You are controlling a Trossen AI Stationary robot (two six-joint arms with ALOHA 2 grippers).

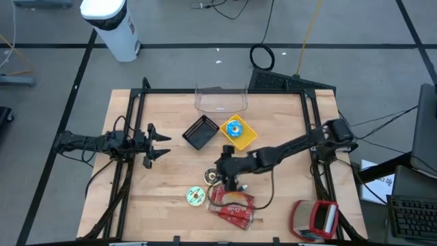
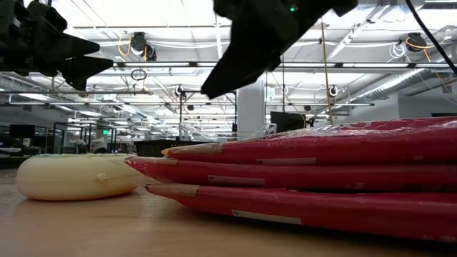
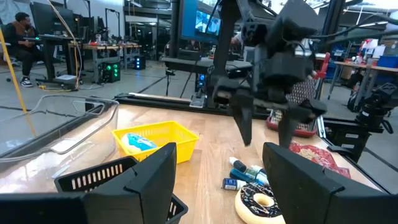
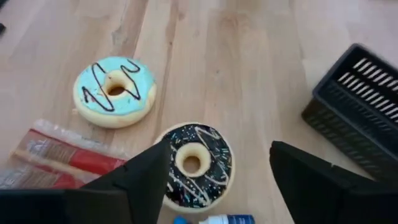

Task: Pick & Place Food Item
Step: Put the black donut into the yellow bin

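Two dark fingers of the right gripper (image 4: 211,180) are being held spread directly above the round chocolate-glazed donut (image 4: 194,163), lying on the wooden table (image 1: 171,184), apparently for straddling it. Left gripper (image 1: 160,143) is being kept spread, waiting aside.

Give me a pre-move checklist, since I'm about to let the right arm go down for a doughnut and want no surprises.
1. Right gripper open: ok, jaws stand wide apart.
2. Lined up over a target: ok, the dark-iced doughnut lies between its fingers in the right wrist view.
3. Nothing already held: ok, no item between the jaws.
4. Neighbours clear of the descent: cannot tell, the red snack packets and a small blue-capped tube lie close by.
5. Left gripper out of the way: ok, it hovers open at the table's left side.
6. Yellow basket free: not ok, it holds a blue-iced doughnut.
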